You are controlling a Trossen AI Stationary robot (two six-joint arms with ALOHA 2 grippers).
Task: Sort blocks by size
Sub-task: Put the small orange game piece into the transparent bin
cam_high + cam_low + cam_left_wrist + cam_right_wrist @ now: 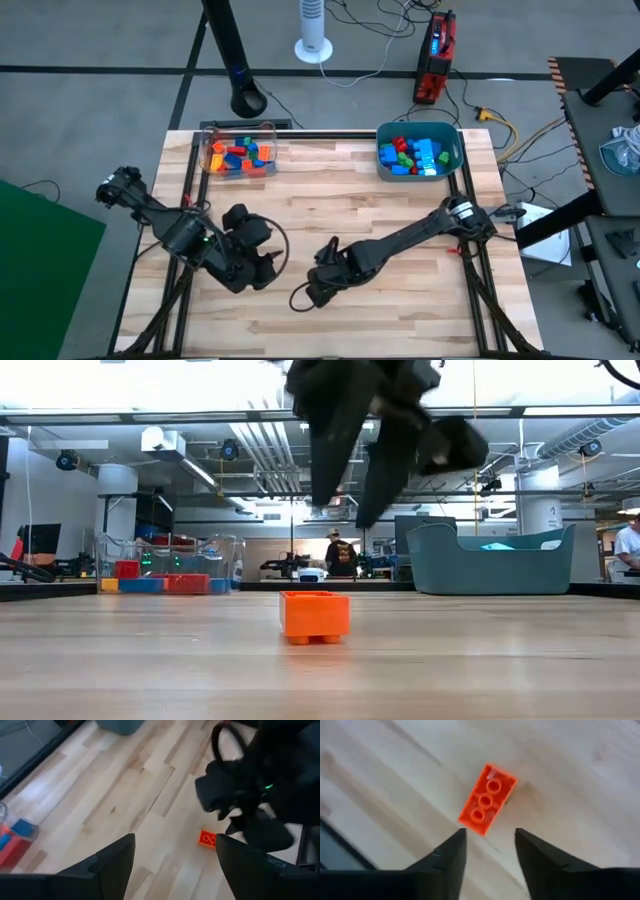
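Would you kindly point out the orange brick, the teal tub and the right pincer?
orange brick (486, 800): right wrist view, studded top.
teal tub (490, 572): low view, front wall.
right pincer (490, 851): right wrist view, gap between open fingertips.

A wooden plank table (400, 200) fills the middle of the high view, framed by dark rails. At its upper left stands a clear plastic box (239, 132); at upper right, a teal tub (452, 150). Above the table, on the grey floor, sit a white fan base (313, 46) and a red device (436, 58), perhaps a power unit. A green mat (45, 270) fills the lower left corner.
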